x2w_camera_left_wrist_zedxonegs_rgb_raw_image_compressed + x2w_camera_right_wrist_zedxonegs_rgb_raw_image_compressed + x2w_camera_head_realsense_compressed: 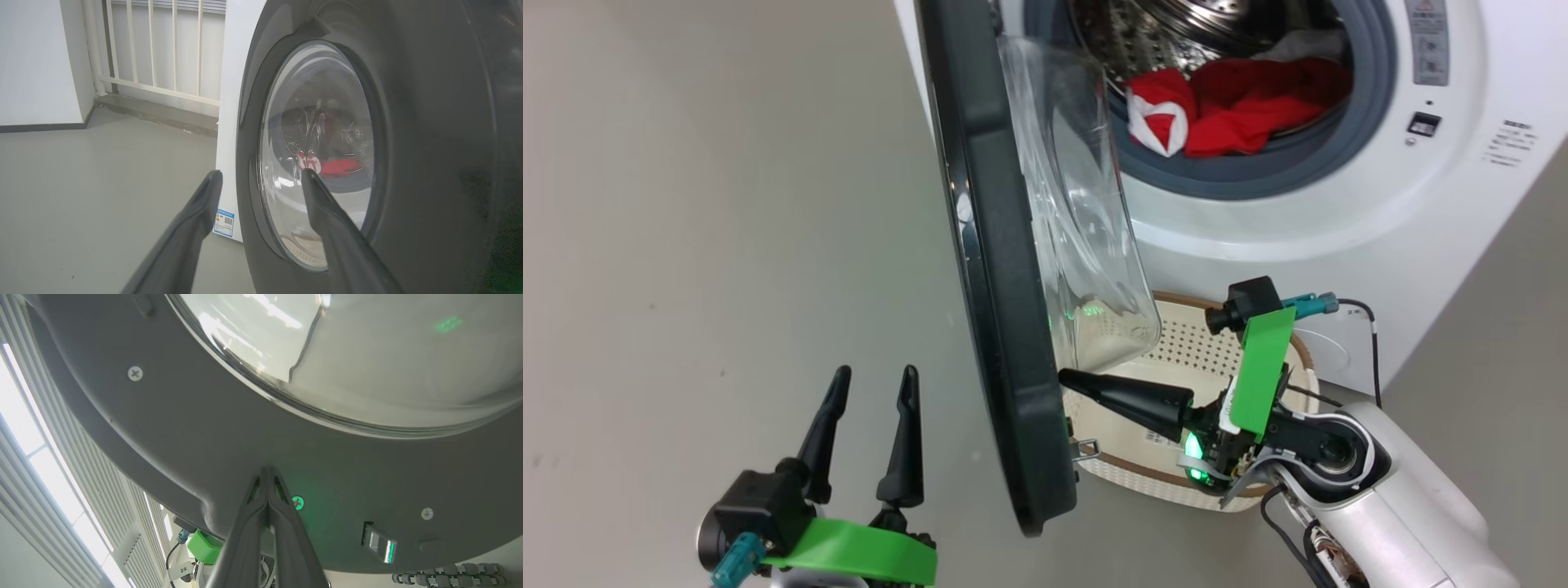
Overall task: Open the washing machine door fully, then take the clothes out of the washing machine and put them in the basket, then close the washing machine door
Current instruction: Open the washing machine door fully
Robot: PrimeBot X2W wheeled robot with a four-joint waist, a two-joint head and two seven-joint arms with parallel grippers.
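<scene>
Our right gripper (pixel 1066 377) has its two fingers (pixel 245 547) pressed together with nothing between them. Their joined tip meets the dark inner face of the washing machine door (pixel 1005 327), on the lower rim just under the glass bowl (pixel 1086 245). In the right wrist view a green-lit screw (pixel 298 502) sits just right of the tip and the latch (pixel 380 545) lies farther right. Directly beneath this gripper is the basket (pixel 1176 482), set close against the washing machine (pixel 1339 229). The door's lower edge is just beside the basket's end, so room on this side is tight.

The door stands out from the machine front, edge-on in the head view. The clothes (pixel 1233 106), red with white, lie in the drum mouth well above the right gripper, past the bowl, and spill onto the grey ring (pixel 1258 175).

Our left gripper (pixel 874 376) is spread wide and holds nothing. It stands on the door's outer side, apart from it, with the rim's edge to its right. Bare floor (pixel 686 245) lies open ahead of it and to its left. In the left wrist view the red clothes show through the window, at the right finger's tip and to its right.
</scene>
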